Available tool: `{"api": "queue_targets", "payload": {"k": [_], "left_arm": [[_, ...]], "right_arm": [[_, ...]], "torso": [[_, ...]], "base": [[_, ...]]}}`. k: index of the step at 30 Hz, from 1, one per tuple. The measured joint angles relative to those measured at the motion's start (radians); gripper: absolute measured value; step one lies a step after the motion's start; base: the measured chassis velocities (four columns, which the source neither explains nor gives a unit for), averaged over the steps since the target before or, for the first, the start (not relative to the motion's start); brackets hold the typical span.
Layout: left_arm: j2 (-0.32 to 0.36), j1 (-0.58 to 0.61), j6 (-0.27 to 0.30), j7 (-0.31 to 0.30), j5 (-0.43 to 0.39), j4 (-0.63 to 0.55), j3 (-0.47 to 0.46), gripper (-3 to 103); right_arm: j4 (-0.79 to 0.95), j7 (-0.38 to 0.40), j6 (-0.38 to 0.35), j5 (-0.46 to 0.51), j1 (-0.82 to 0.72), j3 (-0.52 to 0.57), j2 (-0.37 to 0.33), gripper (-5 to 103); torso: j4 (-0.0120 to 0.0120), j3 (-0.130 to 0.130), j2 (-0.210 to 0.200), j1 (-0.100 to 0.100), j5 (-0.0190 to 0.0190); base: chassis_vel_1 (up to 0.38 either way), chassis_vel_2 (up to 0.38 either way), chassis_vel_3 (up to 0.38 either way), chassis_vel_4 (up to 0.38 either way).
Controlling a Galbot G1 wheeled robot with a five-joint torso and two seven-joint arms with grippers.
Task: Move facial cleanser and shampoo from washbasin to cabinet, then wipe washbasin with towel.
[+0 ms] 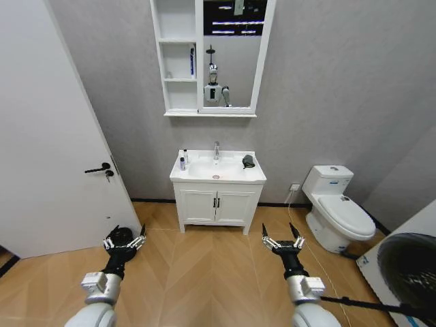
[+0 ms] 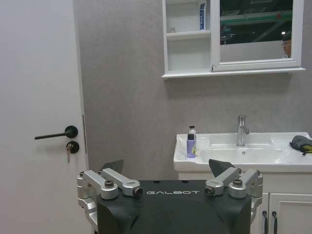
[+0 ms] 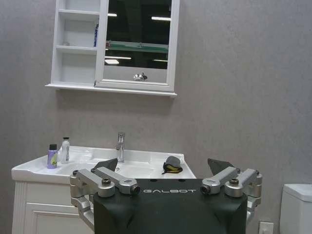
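Fingers of both grippers stand spread wide and hold nothing: the left gripper (image 1: 124, 240) hangs low over the wooden herringbone floor (image 1: 204, 272) on the robot's left, and the right gripper (image 1: 283, 238) hangs at the same height on its right, both pointing forward and well apart from everything on the basin. Ahead, against the grey wall, the white rectangular ceramic washbasin (image 1: 218, 176) with its chrome tap (image 1: 216, 150) and reddish drain ring (image 1: 216, 176) sits on a low white two-door cupboard with dark handles (image 1: 216, 206). Two small bottles stand side by side at the basin's left rear corner: a purple bottle with a dark cap (image 2: 190, 146) and, just behind it, a pale bottle with a dark cap (image 2: 192, 131). On the basin's right rim, near the back, lies the small dark grey-black towel (image 1: 248, 161), bunched up, with a yellow edge seen from the right wrist camera (image 3: 171, 164). Above the basin hangs the tall white cabinet of three narrow shelves (image 1: 177, 61) joined to a white-framed mirror (image 1: 231, 54); a slim blue-and-white tube (image 2: 202, 9) stands on its middle shelf. A white toilet (image 1: 337, 208) stands to the right of the basin, and a white door with a black lever handle (image 1: 99, 168) is to the left.
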Motion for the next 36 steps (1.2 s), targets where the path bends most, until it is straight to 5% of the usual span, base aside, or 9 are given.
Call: {"api": "queue_targets", "payload": {"k": [36], "left_arm": [[-0.003,0.002,0.002,0.000,-0.001,-0.012,0.001,99]], "right_arm": [[0.005,-0.026,0.035,-0.001,-0.043,0.001,0.025,100]], "torso": [[0.0000,0.000,0.000,0.000,0.0000]], "base": [[0.000,0.000,0.000,0.000]]}}
